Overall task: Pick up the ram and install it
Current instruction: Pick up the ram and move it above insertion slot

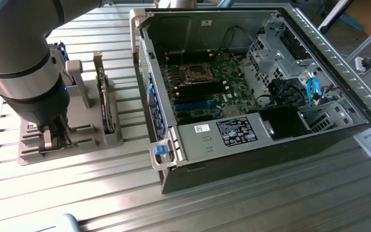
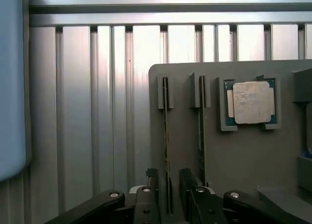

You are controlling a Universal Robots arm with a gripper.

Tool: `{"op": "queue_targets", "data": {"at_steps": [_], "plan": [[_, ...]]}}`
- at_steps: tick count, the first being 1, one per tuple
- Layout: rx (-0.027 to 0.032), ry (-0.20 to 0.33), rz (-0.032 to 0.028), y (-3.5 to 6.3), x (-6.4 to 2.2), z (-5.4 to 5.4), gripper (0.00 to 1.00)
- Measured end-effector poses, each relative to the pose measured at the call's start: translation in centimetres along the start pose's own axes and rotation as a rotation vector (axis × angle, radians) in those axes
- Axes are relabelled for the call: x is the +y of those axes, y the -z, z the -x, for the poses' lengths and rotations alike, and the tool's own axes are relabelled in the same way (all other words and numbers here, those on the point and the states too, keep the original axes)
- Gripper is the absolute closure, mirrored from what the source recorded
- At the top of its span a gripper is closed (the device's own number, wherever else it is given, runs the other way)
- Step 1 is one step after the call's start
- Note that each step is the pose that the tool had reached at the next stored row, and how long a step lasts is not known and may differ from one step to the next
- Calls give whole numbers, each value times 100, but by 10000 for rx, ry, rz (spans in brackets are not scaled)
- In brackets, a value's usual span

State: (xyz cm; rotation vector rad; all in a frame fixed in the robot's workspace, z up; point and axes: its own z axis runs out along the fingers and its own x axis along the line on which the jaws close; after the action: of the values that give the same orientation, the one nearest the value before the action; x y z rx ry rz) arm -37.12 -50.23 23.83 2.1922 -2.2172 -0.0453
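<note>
The gripper (image 2: 168,181) stands wide, straddling the ram (image 2: 165,136), which sits on edge in the grey holder (image 2: 243,155), in its edge slot. Light, stiff and fragile, I'd say: pinch its flat faces.

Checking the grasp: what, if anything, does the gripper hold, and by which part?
Nothing is held: the open gripper straddles one end of the ram without closing on it.

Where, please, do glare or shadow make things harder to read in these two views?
Wrist view: the ribbed metal table glares pale under strong light, while the grey holder is evenly lit and the ram, seen edge-on, reads as a thin dark line. Exterior view: the computer case is dim inside, darkest at the black recess, where no detail comes through.
</note>
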Motion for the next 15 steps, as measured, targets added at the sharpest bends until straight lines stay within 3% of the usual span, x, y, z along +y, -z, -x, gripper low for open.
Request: {"op": "queue_targets", "data": {"at_steps": [9,13,15], "plan": [[4,59,2,-120,69,-2,69],[26,680,4,-165,70,-2,69],[26,683,3,-198,72,-2,69]]}}
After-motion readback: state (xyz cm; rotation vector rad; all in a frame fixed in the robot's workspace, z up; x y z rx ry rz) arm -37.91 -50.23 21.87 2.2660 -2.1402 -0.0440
